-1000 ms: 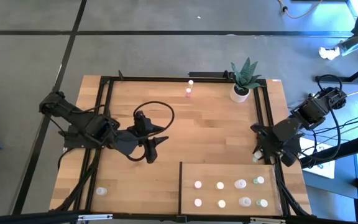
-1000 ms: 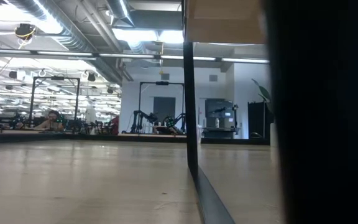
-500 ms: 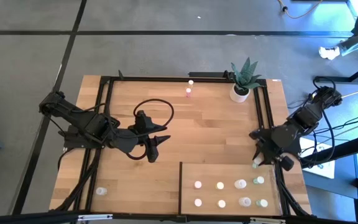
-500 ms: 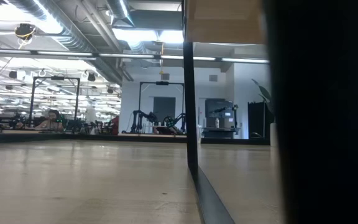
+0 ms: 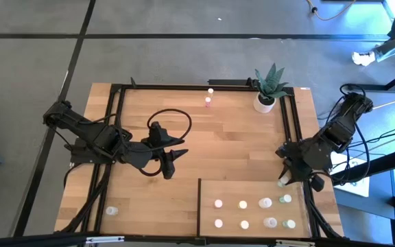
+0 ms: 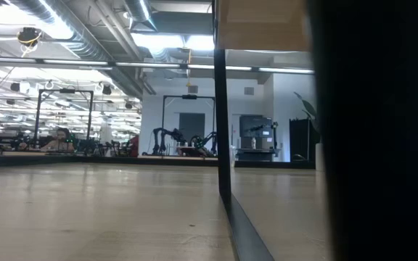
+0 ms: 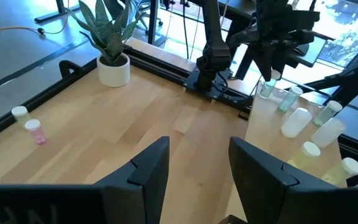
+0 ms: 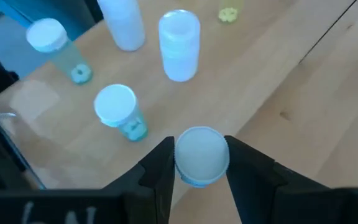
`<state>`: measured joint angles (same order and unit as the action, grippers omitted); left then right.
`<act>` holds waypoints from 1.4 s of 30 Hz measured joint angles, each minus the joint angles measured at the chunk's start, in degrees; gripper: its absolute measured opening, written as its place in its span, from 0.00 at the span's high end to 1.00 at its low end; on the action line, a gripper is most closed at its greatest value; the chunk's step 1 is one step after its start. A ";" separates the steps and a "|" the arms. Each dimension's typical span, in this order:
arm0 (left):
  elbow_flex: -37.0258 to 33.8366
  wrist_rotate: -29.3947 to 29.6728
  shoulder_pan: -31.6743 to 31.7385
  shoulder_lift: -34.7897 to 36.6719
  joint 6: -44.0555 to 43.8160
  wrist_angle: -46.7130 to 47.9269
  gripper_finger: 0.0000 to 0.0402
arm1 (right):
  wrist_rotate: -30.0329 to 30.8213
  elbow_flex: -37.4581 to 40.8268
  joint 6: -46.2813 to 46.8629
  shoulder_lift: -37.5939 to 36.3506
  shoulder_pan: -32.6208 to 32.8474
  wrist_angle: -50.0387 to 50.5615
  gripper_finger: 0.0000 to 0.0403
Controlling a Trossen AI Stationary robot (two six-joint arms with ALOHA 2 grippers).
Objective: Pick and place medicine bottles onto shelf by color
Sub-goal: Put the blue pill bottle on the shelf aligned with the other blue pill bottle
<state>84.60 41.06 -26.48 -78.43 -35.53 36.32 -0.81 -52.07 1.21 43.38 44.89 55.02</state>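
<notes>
My right gripper hangs over the far right corner of the pale shelf, shut on a small white-capped medicine bottle. Several more bottles stand upright on the shelf, some green-tinted, some whitish. A white bottle and a pink one stand near the table's far edge, and one stands at the near left. My left gripper is open above the middle left of the table, nothing between its fingers. My right gripper pinches the bottle between its two fingers, one on each side just under the white cap. The fingers slant down from the table's right. The bottle hangs below them, clear of the shelf, its cap toward the wrist.
A potted green plant stands at the far right corner. A black frame runs round the table, and a dark cable loop lies near my left arm. Bare planks lie between the arms and at the near left.
My right gripper has sunk a little toward the shelf's far right corner with the bottle still in its hold. My left arm has kept still.
</notes>
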 joint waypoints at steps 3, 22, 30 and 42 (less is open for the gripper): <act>0.00 0.48 0.00 0.00 0.02 0.00 0.60 | 3.33 0.00 -0.20 0.68 1.91 0.03 0.67; 0.00 1.48 0.00 0.00 0.13 0.07 0.60 | 7.51 -0.13 -0.16 7.47 10.22 0.02 0.67; 0.00 1.48 0.00 0.00 0.14 0.07 0.60 | 7.51 -0.13 1.86 7.47 10.23 0.24 0.67; 0.00 1.50 0.00 0.00 0.17 0.08 0.60 | 7.31 -0.10 7.17 7.50 10.23 0.38 0.66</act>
<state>84.60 42.56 -26.48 -78.43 -35.36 36.40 6.50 -52.18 8.38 50.88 55.11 55.40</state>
